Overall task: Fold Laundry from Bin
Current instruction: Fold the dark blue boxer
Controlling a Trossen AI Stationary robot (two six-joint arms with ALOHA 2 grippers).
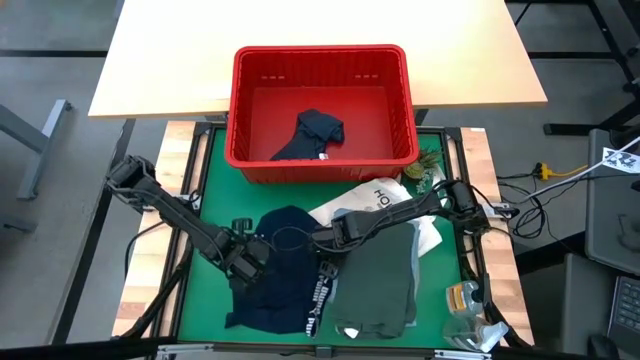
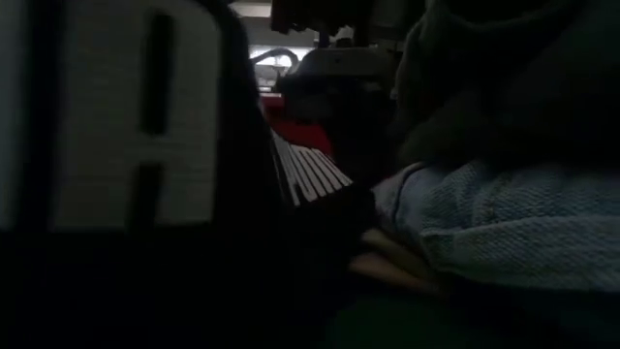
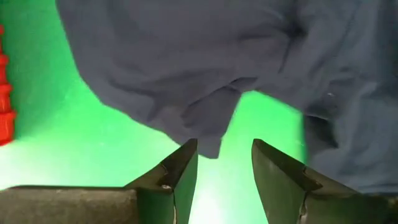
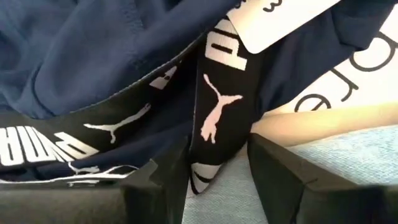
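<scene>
Step in hand, by the look of it: laying out the navy shorts on the green mat ahead of a fold; folding proper not yet begun. Left gripper low at the left edge of the shorts, arm reaching in from the far-left side, fingers parted with only mat between them, cloth hem just ahead, nothing held. Right gripper at the waistband, arm stretched across from the right, fingers spread on either side of a loop of the lettered band, not pinching it as far as can be told. Olive garment flat just right of the shorts; white bag partly under the right arm. Red bin beyond, one dark garment left inside. Next move likely calls for both grippers to close on opposite edges and pull the cloth flat.
</scene>
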